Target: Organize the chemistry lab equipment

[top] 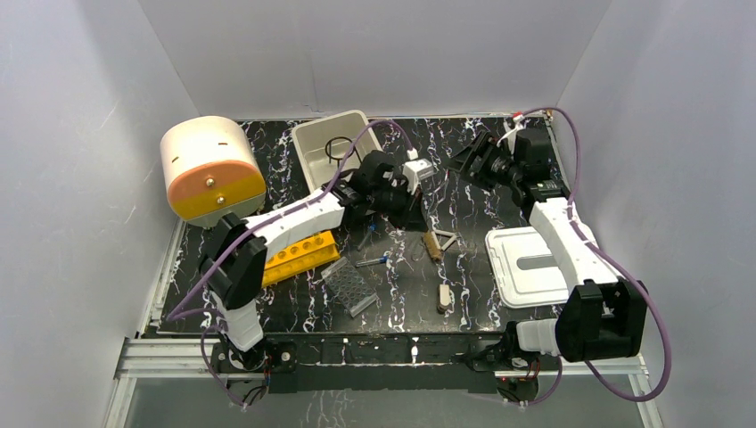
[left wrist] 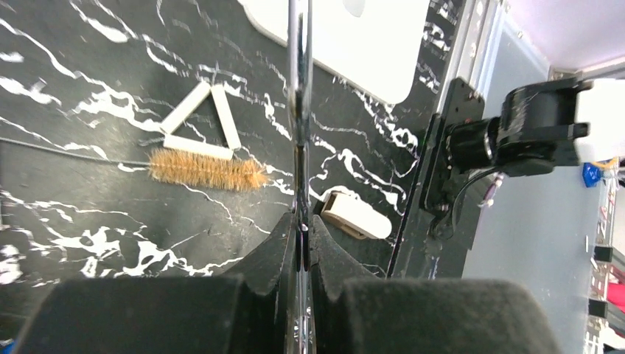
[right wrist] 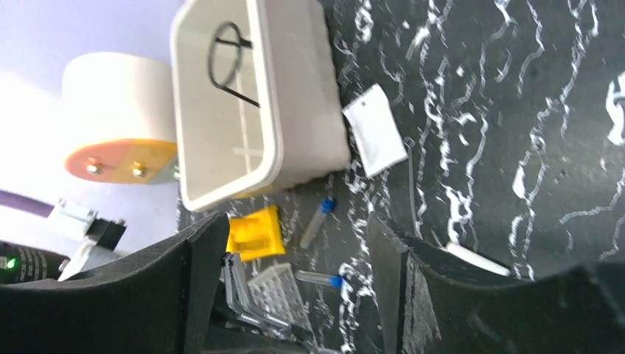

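Observation:
My left gripper (top: 410, 212) (left wrist: 302, 228) is shut on thin metal forceps (left wrist: 298, 110), whose blades run straight ahead above the table. Just beyond them lie a pale triangle (left wrist: 225, 122) (top: 447, 237) and a brown bristle brush (left wrist: 203, 168) (top: 432, 246). My right gripper (top: 473, 160) (right wrist: 295, 243) is open and empty, raised at the back right. Below it are a small clear bag (right wrist: 374, 140) (top: 417, 171) and two blue-capped tubes (right wrist: 317, 220) (right wrist: 318, 278). A black wire ring-stand (right wrist: 225, 55) (top: 337, 147) lies in the beige tub (right wrist: 298, 96) (top: 312, 134).
A flat white lid (top: 526, 263) (left wrist: 354, 44) lies at the right. A yellow rack (top: 299, 257) and a clear gridded tray (top: 349, 287) sit front left. A small beige stopper (top: 443, 297) (left wrist: 357, 215) lies near the front. A beige and orange drum (top: 209, 169) stands at the back left.

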Tool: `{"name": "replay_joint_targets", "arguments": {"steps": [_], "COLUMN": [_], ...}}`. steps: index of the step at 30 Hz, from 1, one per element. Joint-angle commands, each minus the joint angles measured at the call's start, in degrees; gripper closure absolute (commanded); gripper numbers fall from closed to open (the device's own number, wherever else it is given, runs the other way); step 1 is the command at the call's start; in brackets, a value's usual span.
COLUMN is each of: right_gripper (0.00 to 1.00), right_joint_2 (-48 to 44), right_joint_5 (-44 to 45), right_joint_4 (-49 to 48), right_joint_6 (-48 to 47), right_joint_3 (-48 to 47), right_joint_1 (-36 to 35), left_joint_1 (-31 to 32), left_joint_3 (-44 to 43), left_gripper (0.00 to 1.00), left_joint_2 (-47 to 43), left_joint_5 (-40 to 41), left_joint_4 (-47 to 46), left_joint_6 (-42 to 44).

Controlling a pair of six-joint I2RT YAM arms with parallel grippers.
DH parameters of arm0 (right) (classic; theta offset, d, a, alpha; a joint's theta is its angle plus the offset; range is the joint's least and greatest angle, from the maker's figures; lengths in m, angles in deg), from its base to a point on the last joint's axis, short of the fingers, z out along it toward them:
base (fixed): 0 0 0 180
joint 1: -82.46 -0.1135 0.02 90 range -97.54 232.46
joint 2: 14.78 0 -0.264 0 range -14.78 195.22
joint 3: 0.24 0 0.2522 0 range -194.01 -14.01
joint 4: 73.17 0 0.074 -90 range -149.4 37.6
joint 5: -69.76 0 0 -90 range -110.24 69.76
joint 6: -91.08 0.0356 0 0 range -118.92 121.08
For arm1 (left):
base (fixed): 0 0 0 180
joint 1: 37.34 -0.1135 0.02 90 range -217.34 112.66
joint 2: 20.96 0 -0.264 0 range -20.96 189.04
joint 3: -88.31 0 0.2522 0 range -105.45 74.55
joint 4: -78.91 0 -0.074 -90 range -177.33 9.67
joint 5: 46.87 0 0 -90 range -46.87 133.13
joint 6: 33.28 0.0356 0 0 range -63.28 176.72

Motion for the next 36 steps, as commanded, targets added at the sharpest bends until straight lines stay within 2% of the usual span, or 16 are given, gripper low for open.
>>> {"name": "replay_joint_targets", "arguments": {"steps": [1, 5, 7, 12, 17, 20, 27, 32, 36], "right_gripper": [0.22, 0.22, 0.22, 0.21, 0.21, 0.21, 0.22, 0.23, 0.24], "right_joint_2": [-3.50, -5.04, -5.79, -6.75, -6.67, -6.37, -4.01, -3.03, -2.08], "right_joint_5": [1.96, 2.04, 2.79, 3.47, 3.48, 3.28, 5.22, 7.05, 6.43], "right_joint_4": [-1.46, -3.22, -3.44, -4.28, -4.03, -3.68, 0.57, 2.91, 2.83], "right_joint_6": [3.50, 5.16, 5.40, 4.74, 3.69, 2.86, -0.05, -0.77, -0.68], "right_joint_3": [-6.39, -7.13, -6.71, -5.04, -3.31, -2.42, -3.53, -2.97, -2.23], "right_joint_1": [0.25, 0.22, 0.28, 0.26, 0.25, 0.22, 0.28, 0.26, 0.24], "left_joint_1": [-0.23, -2.50, -5.92, -15.60, -21.66, -24.41, -26.39, -26.45, -26.49], "left_joint_3": [-3.32, -4.83, -6.60, -10.28, -15.48, -17.25, -21.55, -23.30, -27.62], "left_gripper": [1.00, 1.00, 1.00, 1.00, 1.00, 1.00, 1.00, 1.00, 1.00], "left_joint_2": [-9.60, -13.72, -14.26, -14.19, -12.19, -10.79, -5.21, -1.25, 4.00], "left_joint_5": [4.65, 12.65, 15.99, 20.26, 29.11, 30.93, 37.79, 43.12, 42.45], "left_joint_4": [2.56, 5.20, 8.05, 15.20, 22.87, 24.93, 30.84, 34.58, 38.71], "left_joint_6": [0.74, -0.78, -3.79, -11.03, -13.73, -14.82, -20.43, -19.95, -21.02]}}
